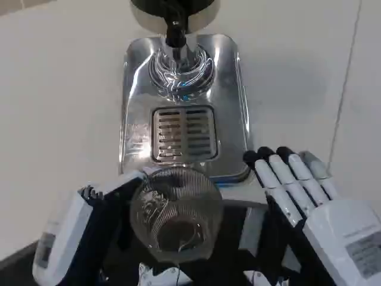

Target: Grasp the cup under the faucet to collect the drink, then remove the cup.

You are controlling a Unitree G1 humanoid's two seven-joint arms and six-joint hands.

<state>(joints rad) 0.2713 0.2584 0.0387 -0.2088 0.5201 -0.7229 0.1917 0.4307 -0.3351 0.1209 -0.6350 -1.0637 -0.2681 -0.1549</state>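
A clear ribbed cup [175, 214] stands low in the head view, just in front of the chrome dispenser base [134, 119], seen from above. Its bottom shows a brownish tint. My left hand [77, 232] is at the cup's left side, and its dark fingers [113, 199] wrap against the cup wall. The black faucet [174, 30] hangs at the top, above a shiny round dished plate [181, 68], well beyond the cup. To the right of the cup, my right hand [309, 202] lies with straight, spread fingers and holds nothing.
A slotted drip grate [183, 134] sits in the middle of the chrome base, between faucet and cup. White table surface [53, 107] spreads to the left and right of the dispenser. My dark body parts fill the bottom edge.
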